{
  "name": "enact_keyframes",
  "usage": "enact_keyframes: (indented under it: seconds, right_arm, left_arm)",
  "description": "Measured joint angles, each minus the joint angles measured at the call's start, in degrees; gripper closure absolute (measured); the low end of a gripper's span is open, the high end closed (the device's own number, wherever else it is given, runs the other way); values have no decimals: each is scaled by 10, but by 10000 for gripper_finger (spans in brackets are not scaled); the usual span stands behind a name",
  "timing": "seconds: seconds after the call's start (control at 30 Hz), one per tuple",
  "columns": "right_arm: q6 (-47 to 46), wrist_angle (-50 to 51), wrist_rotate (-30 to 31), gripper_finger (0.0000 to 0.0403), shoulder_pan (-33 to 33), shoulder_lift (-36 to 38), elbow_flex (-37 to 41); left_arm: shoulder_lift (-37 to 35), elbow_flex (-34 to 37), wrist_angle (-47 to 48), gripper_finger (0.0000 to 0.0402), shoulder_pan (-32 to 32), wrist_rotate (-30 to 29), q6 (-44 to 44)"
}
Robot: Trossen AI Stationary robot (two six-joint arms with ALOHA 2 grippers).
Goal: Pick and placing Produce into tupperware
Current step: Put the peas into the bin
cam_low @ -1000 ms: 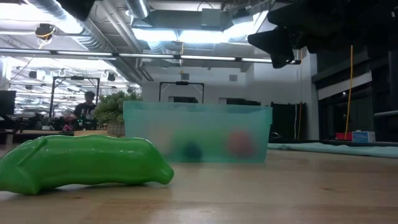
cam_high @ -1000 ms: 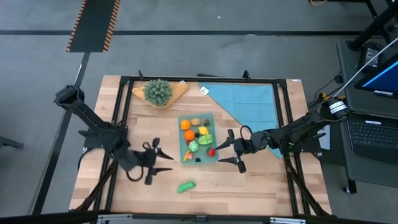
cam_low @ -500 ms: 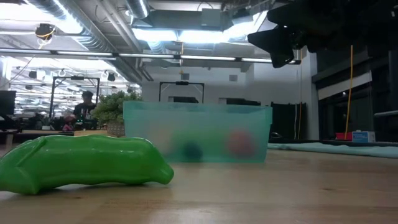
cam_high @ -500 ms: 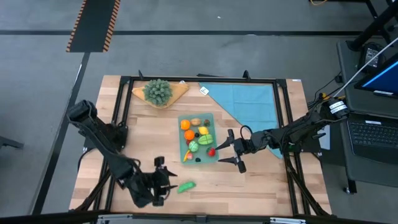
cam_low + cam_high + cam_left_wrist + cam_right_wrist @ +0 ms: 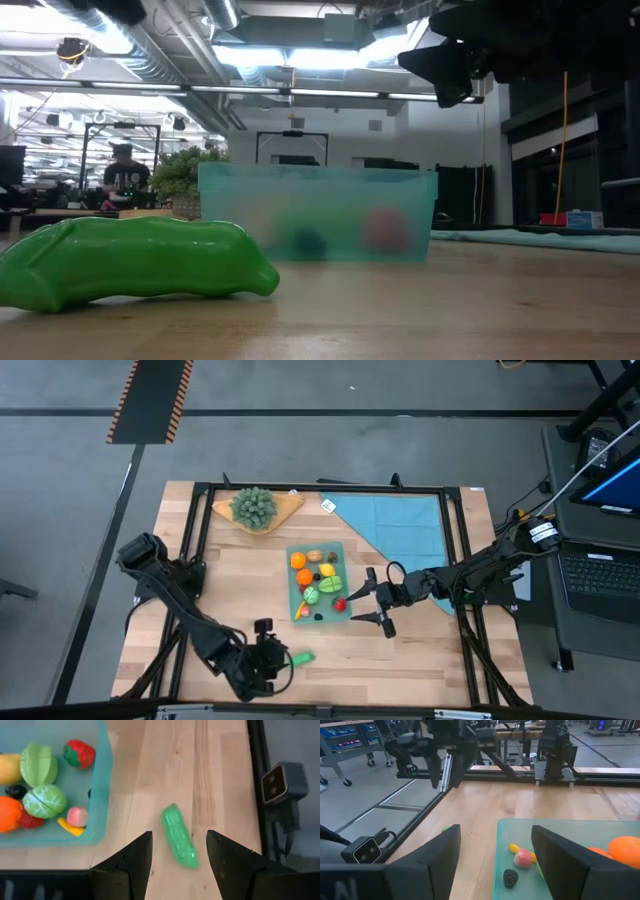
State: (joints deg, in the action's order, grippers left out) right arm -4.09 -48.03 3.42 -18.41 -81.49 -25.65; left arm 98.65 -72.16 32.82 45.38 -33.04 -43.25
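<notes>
My left end effector [image 5: 277,660] hangs near the front edge of the desk [image 5: 420,655], its fingers apart with nothing between them. The green pea pod [image 5: 179,836] lies on the wood just past its fingertips, and from above the arm hides part of it. The tupperware [image 5: 342,550] sits in the middle of the desk with most of the produce [image 5: 303,576] inside. From the low camera its cloudy wall blurs the pieces into blobs. My right end effector [image 5: 362,606] waits open beside the tupperware's right side, holding nothing.
</notes>
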Motion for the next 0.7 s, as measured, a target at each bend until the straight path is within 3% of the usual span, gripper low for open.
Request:
enact_keyframes:
  seconds: [0.7]
  right_arm:
    - [16,0,0,157,0,0,0]
  left_arm:
    - [1,0,-3,223,-8,8,16]
